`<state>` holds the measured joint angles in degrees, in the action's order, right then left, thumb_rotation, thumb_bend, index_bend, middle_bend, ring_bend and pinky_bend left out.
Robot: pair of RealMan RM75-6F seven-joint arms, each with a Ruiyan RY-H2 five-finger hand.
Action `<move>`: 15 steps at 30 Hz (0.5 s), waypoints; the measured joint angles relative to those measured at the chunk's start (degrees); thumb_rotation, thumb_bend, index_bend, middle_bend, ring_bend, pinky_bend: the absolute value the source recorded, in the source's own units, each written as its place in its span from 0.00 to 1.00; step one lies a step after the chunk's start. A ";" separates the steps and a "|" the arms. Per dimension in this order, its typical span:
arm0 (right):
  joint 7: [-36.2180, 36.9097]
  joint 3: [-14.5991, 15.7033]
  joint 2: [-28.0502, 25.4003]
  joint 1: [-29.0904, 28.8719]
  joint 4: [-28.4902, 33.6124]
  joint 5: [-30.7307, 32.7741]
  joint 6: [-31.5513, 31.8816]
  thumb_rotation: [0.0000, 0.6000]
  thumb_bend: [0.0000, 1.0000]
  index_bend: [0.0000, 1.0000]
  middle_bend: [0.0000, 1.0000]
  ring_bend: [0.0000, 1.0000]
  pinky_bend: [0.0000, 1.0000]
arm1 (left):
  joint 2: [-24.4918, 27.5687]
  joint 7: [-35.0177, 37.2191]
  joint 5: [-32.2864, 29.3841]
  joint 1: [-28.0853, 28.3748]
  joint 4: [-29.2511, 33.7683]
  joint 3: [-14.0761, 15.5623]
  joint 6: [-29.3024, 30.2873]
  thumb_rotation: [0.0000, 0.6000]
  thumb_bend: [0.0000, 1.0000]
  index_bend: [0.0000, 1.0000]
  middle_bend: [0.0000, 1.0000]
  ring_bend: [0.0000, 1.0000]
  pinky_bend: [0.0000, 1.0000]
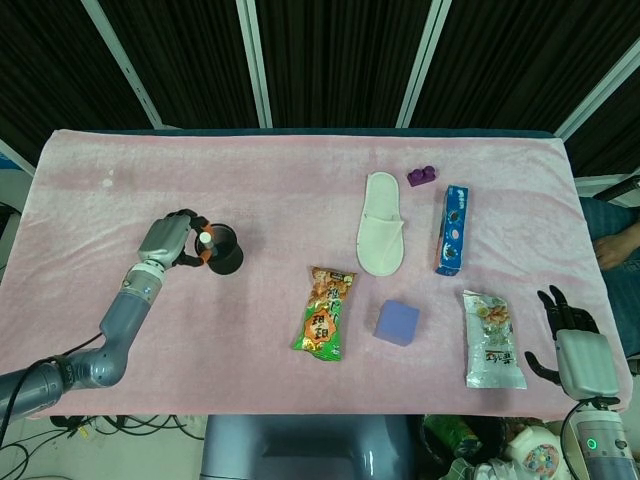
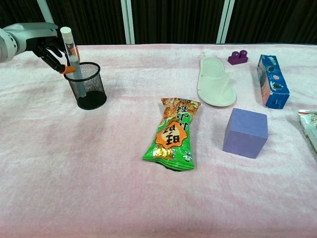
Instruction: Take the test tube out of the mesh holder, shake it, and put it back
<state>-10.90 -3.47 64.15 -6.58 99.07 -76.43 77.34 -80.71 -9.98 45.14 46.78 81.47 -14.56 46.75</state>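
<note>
A clear test tube (image 2: 72,55) with a white cap stands nearly upright, its lower part inside the black mesh holder (image 2: 87,87) at the table's left. My left hand (image 2: 49,44) pinches the tube's upper part with orange-tipped fingers, just left of the holder's rim. From above, the tube's cap (image 1: 204,240) shows at the holder (image 1: 225,250) edge beside the left hand (image 1: 172,240). My right hand (image 1: 572,330) hangs off the table's front right corner with fingers apart and nothing in it.
A green snack bag (image 2: 173,133) lies mid-table, with a purple cube (image 2: 245,132) to its right. A white slipper (image 2: 214,88), a small purple brick (image 2: 237,57) and a blue box (image 2: 271,81) lie at the back right. A white packet (image 1: 493,340) lies near the right hand.
</note>
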 measured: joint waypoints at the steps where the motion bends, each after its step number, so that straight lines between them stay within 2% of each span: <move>1: 0.02 0.00 -0.01 0.00 -0.01 0.00 -0.01 1.00 0.18 0.03 0.03 0.19 0.16 | -0.13 -0.08 -0.04 0.08 -0.09 0.05 0.00 1.00 0.41 0.59 0.52 0.14 0.17; 15: -0.05 0.02 -0.09 -0.07 0.06 0.10 -0.14 1.00 0.18 0.03 0.03 0.19 0.16 | -1.58 -1.68 -0.88 1.12 -1.02 0.57 0.42 1.00 0.41 0.53 0.51 0.13 0.17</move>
<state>-10.95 -3.44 64.06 -6.65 99.13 -76.33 77.20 -82.28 -11.67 44.26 47.90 80.45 -13.99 47.17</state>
